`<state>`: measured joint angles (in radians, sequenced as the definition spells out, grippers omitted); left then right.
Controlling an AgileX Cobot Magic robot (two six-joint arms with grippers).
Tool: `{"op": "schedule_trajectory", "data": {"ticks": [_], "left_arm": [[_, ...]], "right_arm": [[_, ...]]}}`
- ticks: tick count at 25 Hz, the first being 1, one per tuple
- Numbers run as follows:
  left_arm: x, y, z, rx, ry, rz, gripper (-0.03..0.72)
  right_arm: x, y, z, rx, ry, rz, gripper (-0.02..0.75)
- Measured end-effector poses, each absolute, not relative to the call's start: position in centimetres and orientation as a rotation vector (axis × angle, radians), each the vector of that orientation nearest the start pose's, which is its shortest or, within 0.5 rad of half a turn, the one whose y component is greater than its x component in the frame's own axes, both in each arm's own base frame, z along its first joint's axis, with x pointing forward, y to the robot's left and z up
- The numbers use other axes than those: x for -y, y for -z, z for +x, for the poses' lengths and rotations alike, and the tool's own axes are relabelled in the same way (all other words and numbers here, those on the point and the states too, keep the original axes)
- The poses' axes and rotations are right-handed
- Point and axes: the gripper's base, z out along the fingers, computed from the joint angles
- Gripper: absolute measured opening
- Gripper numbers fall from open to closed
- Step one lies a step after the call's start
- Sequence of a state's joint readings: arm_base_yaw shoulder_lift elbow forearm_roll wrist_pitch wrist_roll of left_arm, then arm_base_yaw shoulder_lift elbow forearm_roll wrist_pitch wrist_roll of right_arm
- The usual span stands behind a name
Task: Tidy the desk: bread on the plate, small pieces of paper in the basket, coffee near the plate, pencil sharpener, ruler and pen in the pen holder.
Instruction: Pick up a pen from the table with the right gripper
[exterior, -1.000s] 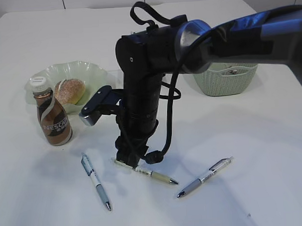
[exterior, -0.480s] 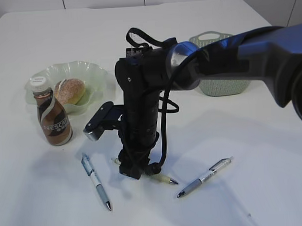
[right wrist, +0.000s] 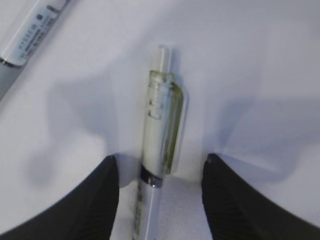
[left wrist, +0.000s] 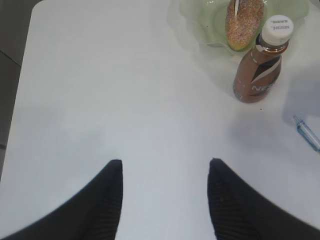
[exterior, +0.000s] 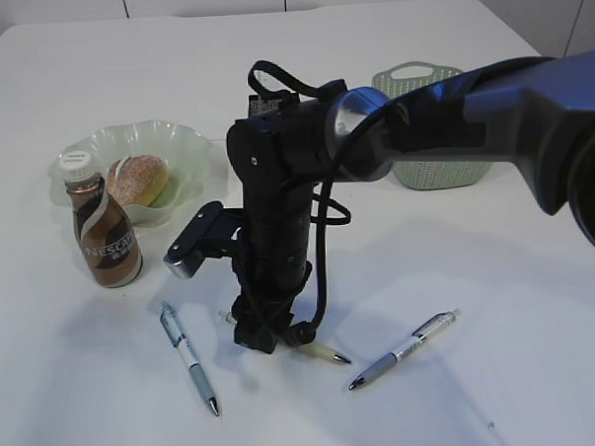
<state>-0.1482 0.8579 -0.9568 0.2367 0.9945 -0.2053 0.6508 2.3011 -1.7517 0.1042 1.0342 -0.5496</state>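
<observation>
My right gripper (exterior: 259, 339) reaches across to the table's middle and points straight down over a pale green pen (exterior: 321, 352). In the right wrist view the jaws (right wrist: 160, 162) are open with this pen (right wrist: 161, 125) lying between them, nearer the left jaw. A blue pen (exterior: 189, 360) lies to the left and a grey pen (exterior: 407, 349) to the right. The bread (exterior: 138, 179) sits on the pale green plate (exterior: 191, 149), with the coffee bottle (exterior: 105, 231) upright beside it. My left gripper (left wrist: 165, 165) is open and empty over bare table. No pen holder, ruler or sharpener shows.
The green basket (exterior: 428, 168) stands at the back right, partly hidden behind my right arm. The left wrist view shows the coffee bottle (left wrist: 260, 75), the bread (left wrist: 243, 20), the plate (left wrist: 200, 22), the blue pen's end (left wrist: 307, 135) and the table's left edge (left wrist: 22, 100).
My right arm has swung down and lowered the gripper onto the table around the pale green pen. The pens, bottle and bread have not moved.
</observation>
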Motion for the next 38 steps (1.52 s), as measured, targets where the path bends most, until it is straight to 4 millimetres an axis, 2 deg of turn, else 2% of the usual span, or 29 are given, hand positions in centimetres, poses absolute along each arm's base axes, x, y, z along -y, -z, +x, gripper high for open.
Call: {"op": "schedule_trajectory", "data": {"ticks": [5, 8, 9, 12, 14, 17, 20, 28, 32, 36, 37, 38], "left_arm": [[0.4, -36.6, 15.0, -2.35, -0.125, -0.009, 0.384], [0.4, -36.6, 15.0, -2.35, -0.125, -0.009, 0.384], [0.4, -36.6, 15.0, -2.35, -0.125, -0.009, 0.384], [0.4, -36.6, 15.0, -2.35, -0.125, -0.009, 0.384], [0.4, -36.6, 15.0, -2.35, -0.125, -0.009, 0.384], [0.4, -36.6, 15.0, -2.35, -0.125, -0.009, 0.384], [0.4, -36.6, 15.0, -2.35, -0.125, -0.009, 0.384], [0.4, -36.6, 15.0, -2.35, -0.126, -0.009, 0.384], [0.4, -36.6, 15.0, -2.35, -0.126, -0.009, 0.384], [0.4, -36.6, 15.0, -2.35, -0.126, -0.009, 0.384], [0.4, -36.6, 15.0, -2.35, -0.126, -0.009, 0.384], [0.4, -36.6, 15.0, -2.35, -0.126, -0.009, 0.384]], "right_arm": [[-28.4, -12.5, 36.0, -2.573, -0.146, -1.668, 0.424], [-28.4, -12.5, 36.0, -2.573, -0.146, -1.668, 0.386], [-28.4, -12.5, 35.9, -2.578, -0.146, -1.668, 0.335], [-28.4, -12.5, 35.9, -2.58, -0.146, -1.669, 0.258], [-28.4, -12.5, 35.9, -2.58, -0.146, -1.669, 0.238], [-28.3, -12.5, 35.8, -2.598, -0.149, -1.672, 0.155], [-28.2, -12.5, 35.7, -2.619, -0.149, -1.675, 0.132], [-28.1, -13.1, 35.0, -2.713, -0.187, -1.704, 0.128], [-28.8, -14.9, 35.9, -2.714, -0.198, -1.591, 0.128], [-29.5, -16.9, 36.8, -2.796, -0.217, -1.3, 0.127], [-29.5, -16.9, 36.8, -2.821, -0.218, -1.255, 0.127], [-29.8, -17.8, 37.2, -2.802, -0.23, -1.216, 0.127]]}}
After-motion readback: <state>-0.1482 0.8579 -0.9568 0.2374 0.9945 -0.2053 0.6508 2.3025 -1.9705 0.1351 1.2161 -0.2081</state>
